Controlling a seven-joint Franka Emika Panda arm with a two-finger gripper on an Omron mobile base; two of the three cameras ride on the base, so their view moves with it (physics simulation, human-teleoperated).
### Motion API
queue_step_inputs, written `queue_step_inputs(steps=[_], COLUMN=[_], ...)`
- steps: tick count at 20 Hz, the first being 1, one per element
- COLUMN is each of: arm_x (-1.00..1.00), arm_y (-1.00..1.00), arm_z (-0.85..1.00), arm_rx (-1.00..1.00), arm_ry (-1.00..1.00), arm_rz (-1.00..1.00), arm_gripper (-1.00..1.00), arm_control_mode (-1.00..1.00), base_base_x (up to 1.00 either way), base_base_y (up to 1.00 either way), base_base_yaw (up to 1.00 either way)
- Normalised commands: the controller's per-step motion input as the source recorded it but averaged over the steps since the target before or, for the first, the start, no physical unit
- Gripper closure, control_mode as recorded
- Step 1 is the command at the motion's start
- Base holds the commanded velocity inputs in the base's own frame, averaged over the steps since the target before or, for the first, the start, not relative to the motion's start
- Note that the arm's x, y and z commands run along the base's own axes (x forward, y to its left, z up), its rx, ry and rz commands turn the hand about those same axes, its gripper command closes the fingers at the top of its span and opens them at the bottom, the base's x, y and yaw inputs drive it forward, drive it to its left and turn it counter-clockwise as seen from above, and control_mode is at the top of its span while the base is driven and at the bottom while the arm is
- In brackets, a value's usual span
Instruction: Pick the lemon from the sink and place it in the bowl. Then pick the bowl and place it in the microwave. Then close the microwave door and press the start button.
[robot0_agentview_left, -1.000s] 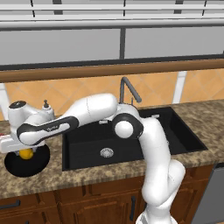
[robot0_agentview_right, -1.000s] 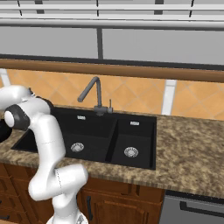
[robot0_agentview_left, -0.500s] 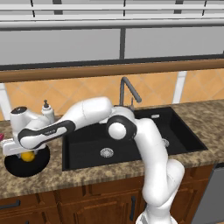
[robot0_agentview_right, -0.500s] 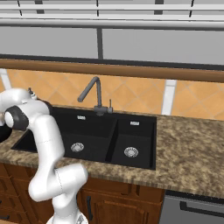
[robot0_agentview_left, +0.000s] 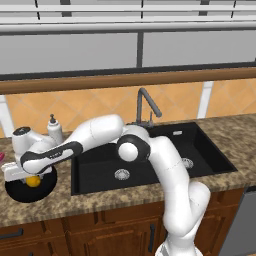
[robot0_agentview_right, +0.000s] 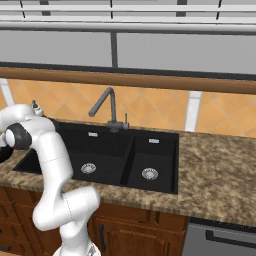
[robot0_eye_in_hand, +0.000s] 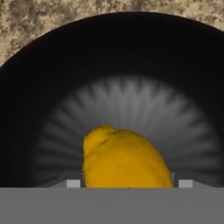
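Note:
The glossy black bowl (robot0_agentview_left: 19, 193) rests on the granite counter left of the sink (robot0_agentview_left: 155, 152). My gripper (robot0_agentview_left: 31, 175) hangs low over the bowl's middle, shut on the yellow-orange lemon (robot0_agentview_left: 33, 181). In the hand view the lemon (robot0_eye_in_hand: 124, 159) fills the space between the two grey fingertips (robot0_eye_in_hand: 73, 183), with the bowl's (robot0_eye_in_hand: 131, 65) ribbed dark inside close behind it. Whether the lemon touches the bowl's floor I cannot tell. The microwave and its door are out of view.
A white soap dispenser (robot0_agentview_left: 54, 131) stands just behind the bowl. The grey arched faucet (robot0_agentview_left: 148, 103) rises behind the double basin (robot0_agentview_right: 125, 150). Granite counter (robot0_agentview_right: 220, 170) stretches to the right of the sink, with brown cabinets below.
The hand has sunk a little toward the bowl with the lemon in it, and the elbow has swung left over the sink.

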Motion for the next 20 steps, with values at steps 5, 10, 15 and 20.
queue_step_inputs(steps=[5,10,15,20], arm_x=[0.15,0.0,-0.01,-0.14], arm_y=[0.05,0.0,-0.01,-0.14], arm_z=[-0.22,-0.01,0.0,0.07], arm_rx=[-0.01,0.0,0.0,0.01], arm_ry=[0.0,0.0,0.0,-0.02], arm_rz=[0.0,0.0,0.0,-0.01], arm_gripper=[-1.0,-1.0,-1.0,-1.0], arm_control_mode=[-1.0,-1.0,-1.0,-1.0], base_base_x=[0.0,0.0,0.0,0.0], base_base_y=[0.0,0.0,0.0,0.0], base_base_yaw=[0.0,0.0,0.0,0.0])
